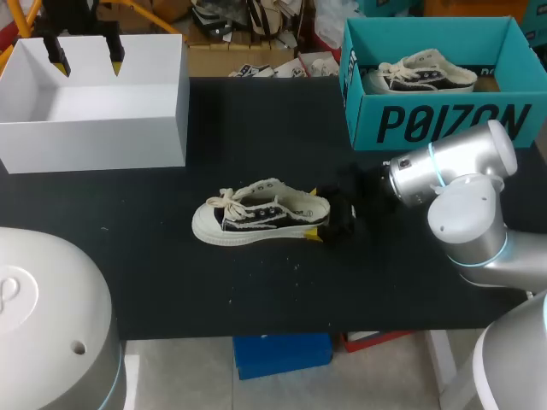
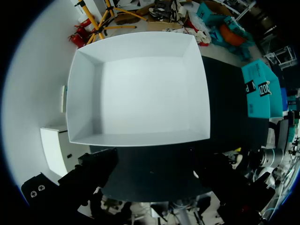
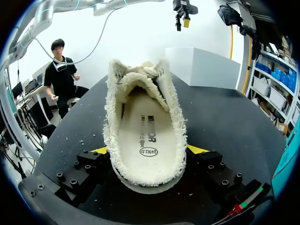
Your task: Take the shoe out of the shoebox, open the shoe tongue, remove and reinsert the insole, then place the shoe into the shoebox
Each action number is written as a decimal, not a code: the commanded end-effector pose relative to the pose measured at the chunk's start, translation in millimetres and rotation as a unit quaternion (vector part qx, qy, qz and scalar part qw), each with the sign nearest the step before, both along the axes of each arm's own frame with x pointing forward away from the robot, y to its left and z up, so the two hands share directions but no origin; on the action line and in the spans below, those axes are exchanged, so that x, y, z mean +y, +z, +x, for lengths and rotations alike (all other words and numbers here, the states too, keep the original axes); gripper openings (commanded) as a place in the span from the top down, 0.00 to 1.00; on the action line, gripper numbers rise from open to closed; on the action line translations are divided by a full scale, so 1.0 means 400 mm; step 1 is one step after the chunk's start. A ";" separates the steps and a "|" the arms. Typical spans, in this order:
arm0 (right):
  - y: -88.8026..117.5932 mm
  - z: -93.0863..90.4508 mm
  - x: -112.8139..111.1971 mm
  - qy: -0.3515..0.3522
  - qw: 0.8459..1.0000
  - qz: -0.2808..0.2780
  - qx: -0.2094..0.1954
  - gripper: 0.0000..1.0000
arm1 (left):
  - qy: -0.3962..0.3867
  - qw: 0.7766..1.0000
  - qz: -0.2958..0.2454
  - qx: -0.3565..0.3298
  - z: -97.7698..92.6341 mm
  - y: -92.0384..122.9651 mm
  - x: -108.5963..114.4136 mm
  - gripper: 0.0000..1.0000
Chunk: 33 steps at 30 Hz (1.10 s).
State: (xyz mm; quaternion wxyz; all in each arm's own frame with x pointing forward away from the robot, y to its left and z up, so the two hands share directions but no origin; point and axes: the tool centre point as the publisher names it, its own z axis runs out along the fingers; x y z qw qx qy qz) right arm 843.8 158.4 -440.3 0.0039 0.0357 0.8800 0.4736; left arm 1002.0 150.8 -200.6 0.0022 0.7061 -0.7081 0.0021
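A cream and black sneaker (image 1: 256, 213) lies on its sole mid-table, toe to the left. My right gripper (image 1: 323, 220) is at its heel. In the right wrist view the shoe (image 3: 147, 126) shows its cream insole, and its fuzzy heel sits between my right gripper's (image 3: 147, 151) open fingers, one yellow tip on each side. I cannot tell whether the tips touch it. My left gripper (image 1: 85, 53) hangs open over the empty white box (image 1: 94, 128). In the left wrist view its fingers (image 2: 93, 173) stand wide apart above that box (image 2: 140, 93).
A teal shoebox (image 1: 444, 124) stands at the back right with a second sneaker (image 1: 419, 75) inside. The white box (image 3: 206, 65) sits beyond the shoe's toe in the right wrist view. Black mat (image 1: 256, 290) runs in front of the shoe to the table edge.
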 end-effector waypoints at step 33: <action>-0.004 0.004 0.005 0.000 1.000 0.000 0.001 1.00 | -0.021 0.998 0.061 0.023 -0.153 -0.004 -0.204 0.00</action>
